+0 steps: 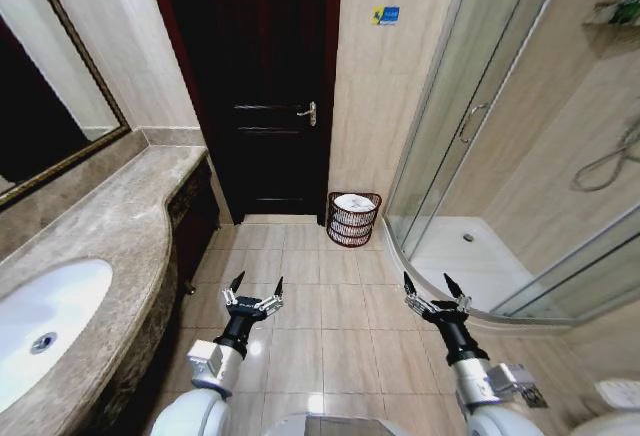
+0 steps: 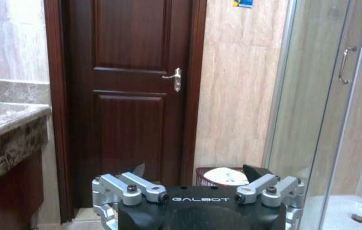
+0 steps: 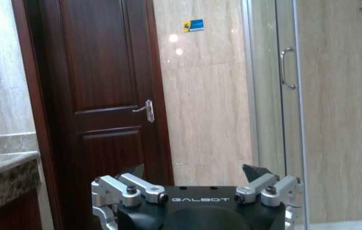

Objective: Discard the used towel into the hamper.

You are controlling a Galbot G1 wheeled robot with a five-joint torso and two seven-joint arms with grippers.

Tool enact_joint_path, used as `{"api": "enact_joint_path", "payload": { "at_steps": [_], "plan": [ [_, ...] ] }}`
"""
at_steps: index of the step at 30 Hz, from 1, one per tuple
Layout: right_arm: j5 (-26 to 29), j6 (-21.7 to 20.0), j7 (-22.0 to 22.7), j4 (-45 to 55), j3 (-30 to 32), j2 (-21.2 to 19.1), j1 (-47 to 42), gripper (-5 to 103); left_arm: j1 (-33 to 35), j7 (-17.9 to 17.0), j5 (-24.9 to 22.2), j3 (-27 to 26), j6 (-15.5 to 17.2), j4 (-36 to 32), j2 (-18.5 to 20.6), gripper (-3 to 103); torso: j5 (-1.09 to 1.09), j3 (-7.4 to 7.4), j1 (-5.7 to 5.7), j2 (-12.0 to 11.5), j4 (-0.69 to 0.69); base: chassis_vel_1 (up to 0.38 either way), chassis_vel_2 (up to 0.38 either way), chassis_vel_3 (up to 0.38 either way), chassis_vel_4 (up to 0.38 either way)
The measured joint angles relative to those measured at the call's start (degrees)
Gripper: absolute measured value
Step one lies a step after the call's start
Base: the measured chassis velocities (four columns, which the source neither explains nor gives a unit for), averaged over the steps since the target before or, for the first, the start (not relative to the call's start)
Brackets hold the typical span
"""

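We see the hamper (image 1: 353, 218) on the tile floor (image 1: 300, 296) at the far wall, between the dark door (image 1: 262, 86) and the glass shower (image 1: 470, 156), just beside the shower's edge; something white and rounded, likely the towel (image 1: 354, 203), sits inside at the top; both arms are low in front of us, well short of the hamper; left gripper (image 1: 255, 289) has its fingers spread apart and holds nothing; right gripper (image 1: 432, 288) likewise spread and holding nothing; the left wrist view shows the hamper (image 2: 222, 177) past the left gripper (image 2: 194, 171), near the door frame, white bundle (image 2: 226, 176) visible in it; the right gripper (image 3: 194, 171) faces door and wall; sink (image 1: 45, 326) and counter (image 1: 110, 246) on our left.
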Motion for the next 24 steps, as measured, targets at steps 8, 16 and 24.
{"api": "enact_joint_path", "payload": {
  "at_steps": [8,16,24],
  "plan": [
    [0.00,0.00,0.00,0.00,0.00,0.00,0.00,100,0.00,0.00,0.00,0.00,0.00,0.00,0.00,100,0.00,0.00,0.00,0.00,0.00,0.000,0.000,0.000,0.000],
    [0.00,0.00,0.00,0.00,0.00,0.00,0.00,100,0.00,0.00,0.00,0.00,0.00,0.00,0.00,100,0.00,0.00,0.00,0.00,0.00,0.000,0.000,0.000,0.000],
    [0.00,0.00,0.00,0.00,0.00,0.00,0.00,100,0.00,0.00,0.00,0.00,0.00,0.00,0.00,100,0.00,0.00,0.00,0.00,0.00,0.000,0.000,0.000,0.000]
  ]
}}
